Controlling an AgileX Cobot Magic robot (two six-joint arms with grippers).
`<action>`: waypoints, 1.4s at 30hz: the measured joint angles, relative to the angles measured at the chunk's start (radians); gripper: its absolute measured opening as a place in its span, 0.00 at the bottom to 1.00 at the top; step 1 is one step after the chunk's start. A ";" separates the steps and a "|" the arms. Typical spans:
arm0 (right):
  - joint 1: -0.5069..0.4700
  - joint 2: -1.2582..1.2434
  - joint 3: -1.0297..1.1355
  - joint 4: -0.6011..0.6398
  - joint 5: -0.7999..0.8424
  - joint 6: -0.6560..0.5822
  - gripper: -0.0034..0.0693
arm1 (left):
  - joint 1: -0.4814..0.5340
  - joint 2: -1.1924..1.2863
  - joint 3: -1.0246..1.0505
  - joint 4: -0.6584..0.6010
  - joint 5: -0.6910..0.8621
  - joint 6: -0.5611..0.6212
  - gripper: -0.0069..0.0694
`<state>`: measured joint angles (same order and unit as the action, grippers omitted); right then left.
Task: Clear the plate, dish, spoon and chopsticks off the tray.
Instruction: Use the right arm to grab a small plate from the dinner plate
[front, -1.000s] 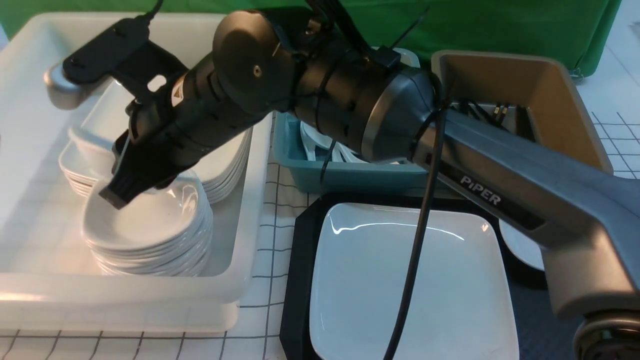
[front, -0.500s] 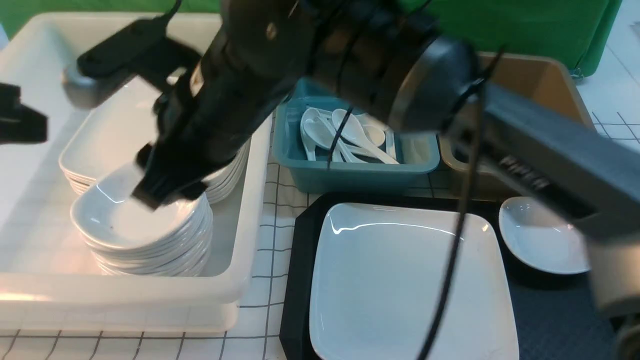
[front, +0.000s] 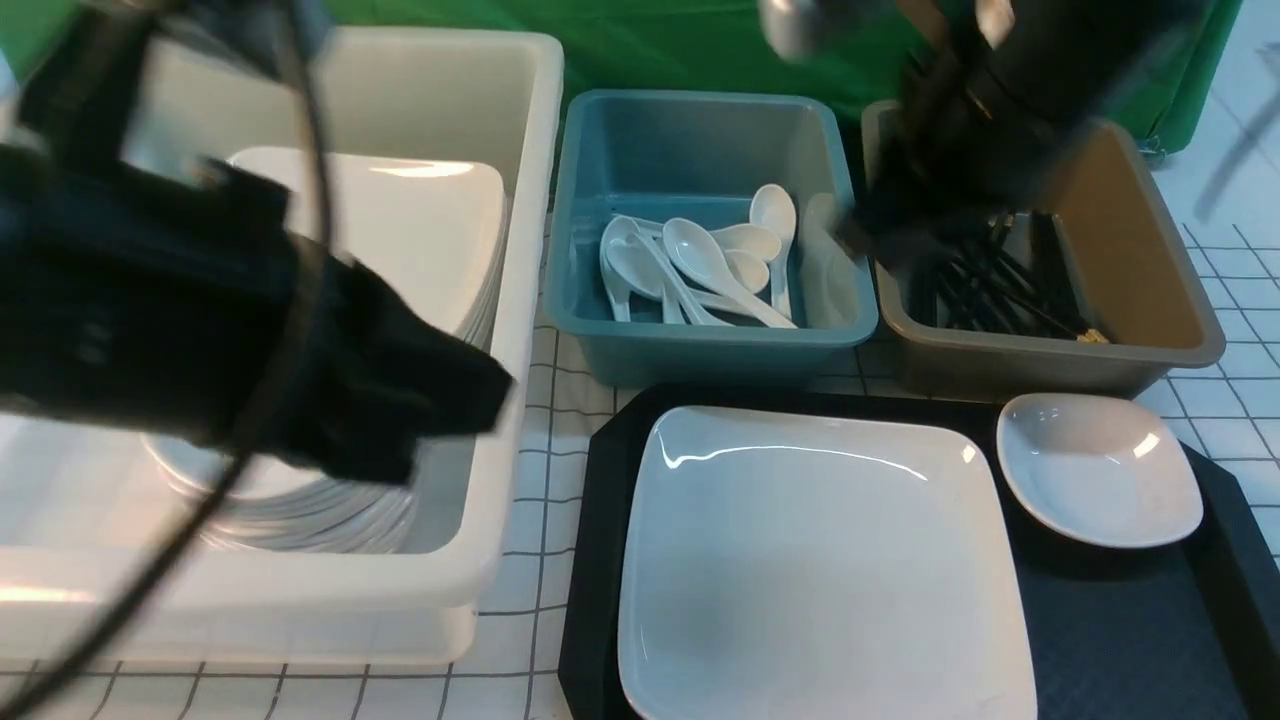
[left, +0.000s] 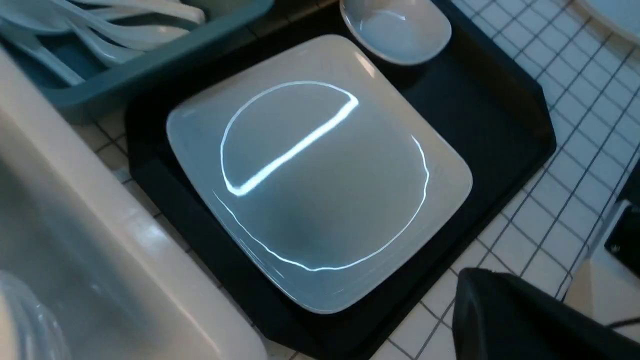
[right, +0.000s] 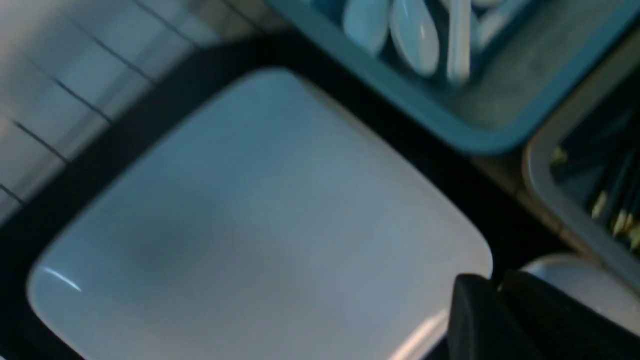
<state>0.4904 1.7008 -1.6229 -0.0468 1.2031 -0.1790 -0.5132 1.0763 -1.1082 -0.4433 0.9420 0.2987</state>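
The right fingers (right: 470, 320) hang over the left end of the chopstick tub (front: 1050, 375), above the chopsticks (front: 985, 290) in it. Just left of them stands the spoon tub (front: 700, 355), holding spoons (front: 700, 260). Nearer the robot than the fingers, the tray (front: 1120, 620) lies on the surface (front: 530, 560). It carries the plate (front: 820, 560), with the dish (front: 1100, 470) beside the plate's far right corner. Far to their left, a big tub (front: 530, 250) holds stacked plates (front: 420, 220).

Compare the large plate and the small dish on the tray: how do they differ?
The plate is much wider and nearly flat; the dish is small and deeper, bowl-like. The plate fills the left of the tray; the dish sits at its far right corner. Both are glossy white, rounded-square, empty.
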 joint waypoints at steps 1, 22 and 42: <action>-0.025 -0.010 0.054 -0.002 -0.009 0.000 0.24 | -0.045 0.021 0.004 0.024 -0.016 -0.015 0.09; -0.220 0.023 0.530 -0.050 -0.426 -0.133 0.75 | -0.208 0.201 0.009 0.085 -0.086 0.019 0.09; -0.217 0.118 0.460 -0.089 -0.349 -0.165 0.28 | -0.208 0.202 0.009 0.088 -0.119 0.021 0.09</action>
<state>0.2738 1.8187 -1.1632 -0.1354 0.8537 -0.3445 -0.7213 1.2783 -1.0991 -0.3553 0.8232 0.3194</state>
